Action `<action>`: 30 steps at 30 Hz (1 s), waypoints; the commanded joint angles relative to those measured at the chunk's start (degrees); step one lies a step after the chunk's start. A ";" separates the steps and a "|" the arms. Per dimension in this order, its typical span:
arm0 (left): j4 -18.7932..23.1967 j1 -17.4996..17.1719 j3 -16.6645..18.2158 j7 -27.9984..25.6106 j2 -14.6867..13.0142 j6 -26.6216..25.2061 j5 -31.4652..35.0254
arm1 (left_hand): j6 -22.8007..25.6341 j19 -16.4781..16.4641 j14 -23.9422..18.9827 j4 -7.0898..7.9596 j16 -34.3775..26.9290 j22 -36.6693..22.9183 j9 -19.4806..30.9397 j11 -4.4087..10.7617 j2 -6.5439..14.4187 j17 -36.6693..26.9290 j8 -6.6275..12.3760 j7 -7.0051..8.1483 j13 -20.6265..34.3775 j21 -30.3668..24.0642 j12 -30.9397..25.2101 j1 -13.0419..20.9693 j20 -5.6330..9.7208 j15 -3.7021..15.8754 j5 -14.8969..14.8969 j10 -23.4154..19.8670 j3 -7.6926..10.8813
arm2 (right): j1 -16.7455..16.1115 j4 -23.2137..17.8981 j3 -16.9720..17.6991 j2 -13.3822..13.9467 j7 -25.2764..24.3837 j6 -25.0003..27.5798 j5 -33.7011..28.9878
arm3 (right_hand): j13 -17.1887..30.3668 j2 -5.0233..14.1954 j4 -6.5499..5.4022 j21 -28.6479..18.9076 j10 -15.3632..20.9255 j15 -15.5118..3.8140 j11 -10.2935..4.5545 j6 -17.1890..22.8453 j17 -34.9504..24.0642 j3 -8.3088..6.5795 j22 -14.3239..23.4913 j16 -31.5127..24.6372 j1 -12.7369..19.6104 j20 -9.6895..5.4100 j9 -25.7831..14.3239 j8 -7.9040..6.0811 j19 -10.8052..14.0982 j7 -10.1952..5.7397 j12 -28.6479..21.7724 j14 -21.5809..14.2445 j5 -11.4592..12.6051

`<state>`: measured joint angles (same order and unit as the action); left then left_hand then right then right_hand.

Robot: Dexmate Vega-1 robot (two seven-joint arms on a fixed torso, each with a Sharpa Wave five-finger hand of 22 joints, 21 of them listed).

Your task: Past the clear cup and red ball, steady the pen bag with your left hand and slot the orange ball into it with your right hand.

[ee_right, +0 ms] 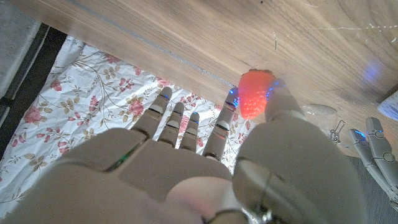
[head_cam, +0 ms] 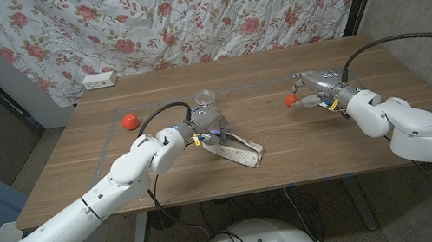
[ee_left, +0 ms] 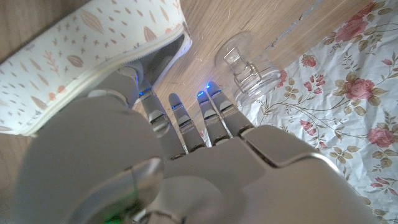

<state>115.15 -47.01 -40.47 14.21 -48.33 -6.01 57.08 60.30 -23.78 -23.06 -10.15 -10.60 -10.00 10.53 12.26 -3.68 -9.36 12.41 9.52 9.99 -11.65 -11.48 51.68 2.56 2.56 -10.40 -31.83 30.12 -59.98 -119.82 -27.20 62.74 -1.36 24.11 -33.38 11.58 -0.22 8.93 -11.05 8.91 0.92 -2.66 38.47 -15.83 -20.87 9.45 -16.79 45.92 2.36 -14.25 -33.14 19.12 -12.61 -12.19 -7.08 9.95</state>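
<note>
Pen bag (head_cam: 236, 148) lies mid-surface, nearer the front edge, its mouth end under the left hand (head_cam: 205, 132), which grips that end; in the left wrist view the fingers (ee_left: 177, 118) sit at the open zipper lip. Right hand (head_cam: 316, 88) is over the right half of the surface, pinching the orange ball (head_cam: 290, 100) between thumb and a finger, other fingers spread, well apart from the bag. Clear cup (head_cam: 206, 98) stands just behind the left hand; red ball (head_cam: 130, 120) sits further left, toward the back edge. Risks, as I judge them: pinch is shallow, so the ball could pop out on the traverse; the bag mouth looks narrow, so the ball may jam on the lip; the left hand could knock the cup. Count: one bag, one cup, one red ball, one orange ball, two hands.
</note>
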 commanded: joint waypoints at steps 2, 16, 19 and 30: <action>0.58 -0.38 0.54 1.24 -0.90 -0.46 -0.09 | -0.56 -0.61 -0.59 -0.04 -0.08 -0.15 0.16 0.10 -0.22 -0.09 -0.45 -0.10 0.15 -0.34 0.26 0.74 0.86 8.23 -0.23 -0.66 -0.45 | -0.31 -0.07 0.12 0.21 -0.27 0.10 0.24 | 0.19 0.64 -0.11 0.23 0.55 -0.30 -0.12 0.51 -0.32 0.08 0.18 -0.28 -0.17 -0.17 -0.22 -0.53 0.51 -0.02 0.14 -0.38 0.19; 0.84 0.09 1.19 3.27 -1.74 -0.30 -0.64 | -4.03 -0.34 -0.08 0.22 0.44 -0.17 0.12 -0.03 -1.13 -0.11 -1.97 -0.83 0.13 -0.05 0.82 0.71 0.86 8.26 -0.14 0.26 -2.14 | 0.27 -0.10 -0.43 -0.23 0.26 0.56 -0.20 | 0.20 0.71 -0.09 0.22 0.52 -0.40 -0.15 0.49 -0.37 0.15 0.18 -0.27 -0.19 -0.22 -0.19 -0.52 0.52 -0.02 0.19 -0.38 0.18; 0.82 0.34 1.18 4.07 -1.73 -0.29 -0.78 | -4.65 -0.12 0.36 0.28 0.59 -0.18 0.11 -0.08 -1.18 -0.12 -2.10 -0.87 0.13 0.06 0.96 0.72 0.88 7.94 -0.16 0.66 -2.46 | 0.32 -0.13 -0.46 -0.36 0.19 0.61 -0.21 | 0.20 0.72 -0.09 0.22 0.50 -0.36 -0.15 0.47 -0.38 0.16 0.18 -0.28 -0.19 -0.24 -0.18 -0.52 0.52 -0.02 0.21 -0.42 0.18; 0.41 1.40 1.05 5.68 -1.85 1.02 -1.88 | -7.77 0.36 1.26 0.52 0.70 -0.19 0.07 -0.17 -1.36 -0.15 -2.63 -1.15 0.12 0.25 1.22 0.51 0.82 7.52 -0.21 2.18 -3.61 | -0.07 -1.47 -0.12 -0.04 -0.38 0.27 -0.72 | 0.20 0.80 -0.06 0.23 0.60 -0.36 -0.10 0.45 -0.42 0.20 0.18 -0.28 -0.16 -0.22 -0.16 -0.51 0.51 -0.03 0.21 -0.44 0.18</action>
<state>115.88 -46.85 -39.47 18.36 -49.87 -6.00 56.02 53.69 -23.78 -22.20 -9.76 -10.14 -9.99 10.52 12.17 -4.46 -9.36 10.01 8.53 9.98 -11.40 -10.36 52.40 2.56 2.35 -10.40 -30.25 26.88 -59.82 -120.35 -27.48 62.60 -1.38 24.48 -33.37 11.58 0.09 8.93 -11.05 8.91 0.92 -2.66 38.45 -16.11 -20.86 9.45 -16.79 45.61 2.36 -14.24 -33.25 19.12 -12.59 -12.19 -7.08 9.74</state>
